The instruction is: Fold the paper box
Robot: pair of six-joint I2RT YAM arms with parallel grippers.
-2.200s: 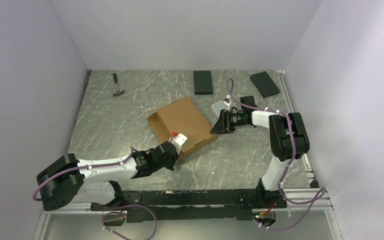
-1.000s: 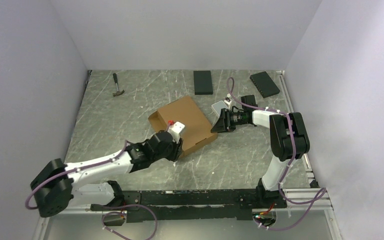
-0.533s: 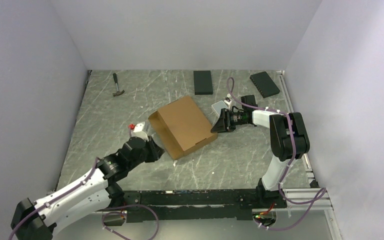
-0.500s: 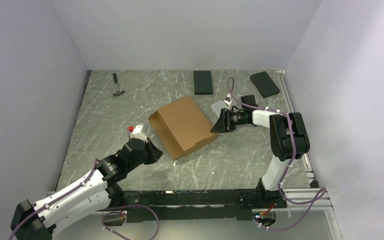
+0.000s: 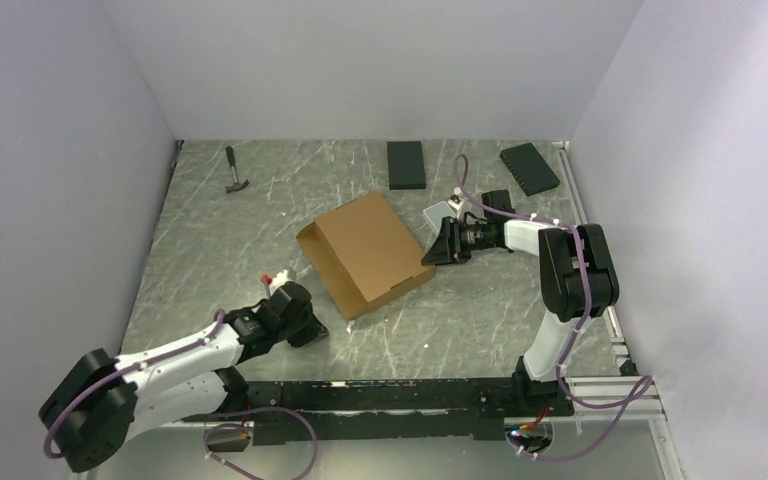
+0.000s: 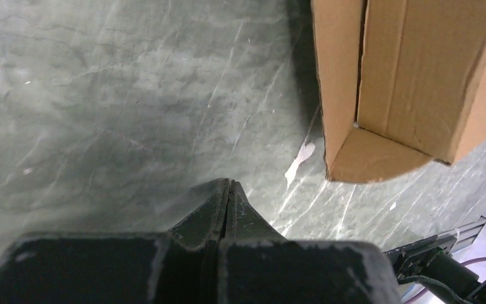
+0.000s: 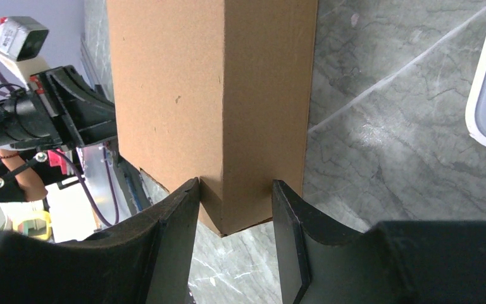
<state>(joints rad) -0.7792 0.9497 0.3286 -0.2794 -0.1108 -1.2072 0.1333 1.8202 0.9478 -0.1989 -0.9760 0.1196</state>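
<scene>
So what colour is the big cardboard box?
Plain brown corrugated cardboard box, clearest in the right wrist view.
</scene>
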